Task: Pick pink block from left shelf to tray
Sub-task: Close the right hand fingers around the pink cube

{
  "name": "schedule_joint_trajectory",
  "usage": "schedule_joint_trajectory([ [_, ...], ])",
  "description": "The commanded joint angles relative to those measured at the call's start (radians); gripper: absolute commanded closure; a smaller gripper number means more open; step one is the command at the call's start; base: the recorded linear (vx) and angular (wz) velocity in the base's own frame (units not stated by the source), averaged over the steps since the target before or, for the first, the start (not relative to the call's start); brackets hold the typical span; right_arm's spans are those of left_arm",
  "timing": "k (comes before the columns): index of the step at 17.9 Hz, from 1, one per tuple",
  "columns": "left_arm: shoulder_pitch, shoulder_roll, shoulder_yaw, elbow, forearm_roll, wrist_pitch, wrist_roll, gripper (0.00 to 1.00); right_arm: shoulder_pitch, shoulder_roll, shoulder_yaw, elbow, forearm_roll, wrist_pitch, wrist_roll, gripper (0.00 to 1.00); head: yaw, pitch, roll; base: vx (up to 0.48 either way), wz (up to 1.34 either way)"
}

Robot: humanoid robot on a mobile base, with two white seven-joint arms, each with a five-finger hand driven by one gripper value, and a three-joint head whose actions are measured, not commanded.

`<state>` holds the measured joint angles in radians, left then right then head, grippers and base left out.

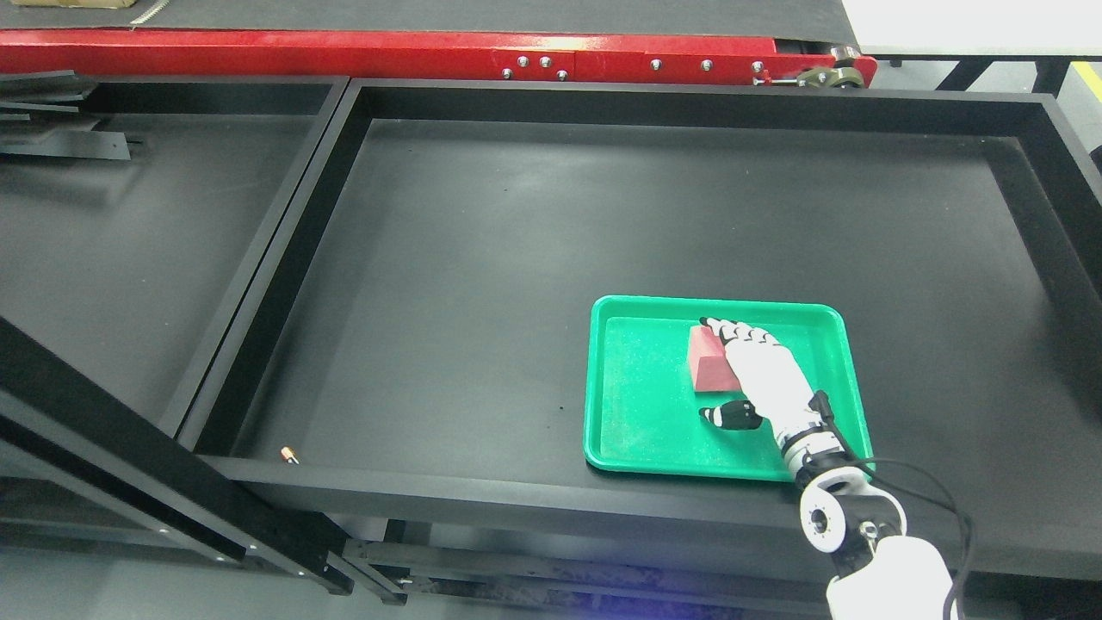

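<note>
The pink block [708,355] lies inside the green tray [620,430], in its upper middle part. My right hand [715,372] reaches in from the lower right over the tray. Its fingers [742,334] stretch out along the block's right top edge, and the thumb [727,417] is spread apart below the block. The hand is open and the block rests on the tray floor. The right side of the block is hidden under the fingers. The left arm is out of view.
The tray sits at the front right of a large black bin [516,215] with raised walls. A second black compartment [129,241] lies to the left. A red frame [430,53] runs along the back. A small orange item [289,454] lies at the front left corner.
</note>
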<state>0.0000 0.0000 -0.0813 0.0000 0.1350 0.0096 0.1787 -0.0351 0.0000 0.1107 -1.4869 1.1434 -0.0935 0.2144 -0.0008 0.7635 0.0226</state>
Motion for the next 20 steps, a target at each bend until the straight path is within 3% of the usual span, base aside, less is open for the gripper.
schedule_joint_trajectory([
  [1,-0.029,0.017,0.0,-0.017,0.0,0.0,0.001,0.0,-0.032,-0.017,0.001,0.027,-0.004,-0.009,-0.015,0.04,0.0,0.0,0.0,0.029,0.0],
  [4,-0.029,0.017,0.0,-0.017,0.0,0.0,0.001,0.0,-0.032,-0.017,0.001,0.028,-0.004,-0.026,-0.015,0.05,0.0,0.0,0.0,0.027,0.0],
  [8,-0.031,0.017,0.0,-0.017,0.0,0.0,0.001,0.0,-0.032,-0.017,-0.009,0.028,-0.002,-0.043,-0.023,0.26,0.0,0.0,0.0,0.016,0.0],
  [20,-0.029,0.017,0.0,-0.017,0.0,0.0,0.001,0.0,-0.017,-0.017,0.009,0.053,0.001,-0.092,-0.02,0.24,0.0,0.0,0.0,0.0,0.0],
])
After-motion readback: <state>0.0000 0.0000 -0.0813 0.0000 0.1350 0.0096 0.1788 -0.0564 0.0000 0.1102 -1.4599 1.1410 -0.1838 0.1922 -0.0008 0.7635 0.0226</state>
